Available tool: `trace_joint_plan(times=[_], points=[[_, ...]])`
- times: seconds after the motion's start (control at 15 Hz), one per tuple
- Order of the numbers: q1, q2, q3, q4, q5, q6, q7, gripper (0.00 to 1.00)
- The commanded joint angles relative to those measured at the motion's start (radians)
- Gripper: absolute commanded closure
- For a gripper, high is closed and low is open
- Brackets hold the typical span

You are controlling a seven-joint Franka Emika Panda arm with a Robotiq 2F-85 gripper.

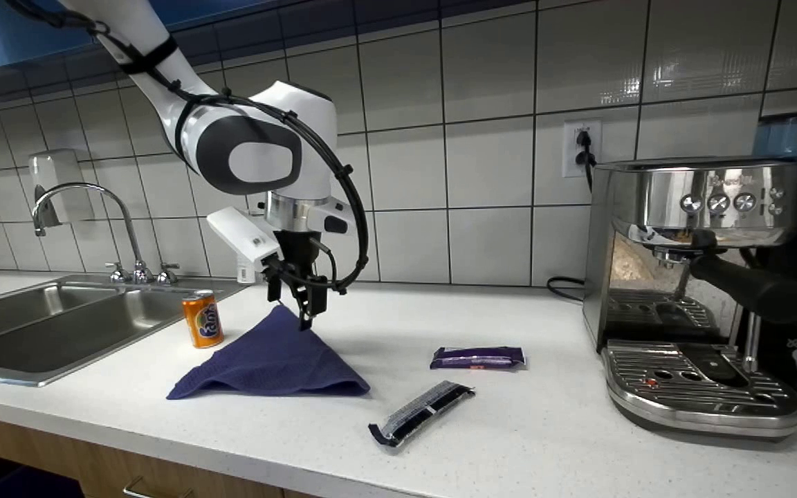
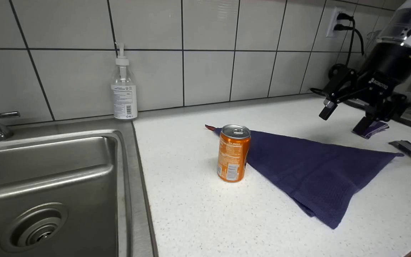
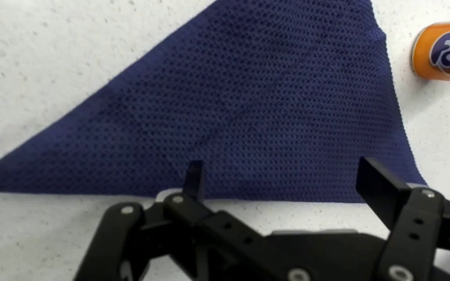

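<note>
The orange can point(image 1: 203, 319) stands upright and serves here as landmark. The dark blue cloth point(image 1: 274, 363) lies on the counter point(image 1: 523, 432) near the can, at the side away from the sink point(image 2: 128, 207); the wrist view shows a strip of counter between them, so they do not touch. On this same side of the can hangs the gripper point(image 3: 279, 169), over the cloth's long straight edge in the wrist view. Its fingers point(image 3: 379, 189) are spread wide with nothing between them, so it grasps nothing; an exterior view shows the tips apart from the fabric. Farther from the can, past the cloth, lie a purple packet point(image 1: 478, 357) and a silver-and-black packet point(image 1: 423, 413), and farthest of all stands the coffee machine point(image 1: 699, 297). I judge that the step in hand is to approach the cloth. Such fabric is probably soft and thin, therefore it is good to come down straight over an edge or a raised fold, to let the tips meet the counter only lightly, and to bring them together slowly, so that the fabric gathers and does not slip out. The finger nearest to the can needs attention, because a knock could tip it over. Behind the can, in an exterior view, a small reddish end point(image 2: 209, 127) sticks out at the cloth's corner; I cannot tell what it is, so hard pressing there is better avoided.
</note>
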State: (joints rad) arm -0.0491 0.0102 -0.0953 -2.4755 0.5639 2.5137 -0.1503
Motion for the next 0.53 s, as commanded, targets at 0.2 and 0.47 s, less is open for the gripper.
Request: trace_joint_plan(times=[0.2, 0.47], points=[[-0.022, 0.124, 0.036, 0.181, 0.039, -0.036, -0.260, 0.00], [-0.039, 0.188, 0.069, 0.261, 0.061, -0.042, -0.382, 0.00]])
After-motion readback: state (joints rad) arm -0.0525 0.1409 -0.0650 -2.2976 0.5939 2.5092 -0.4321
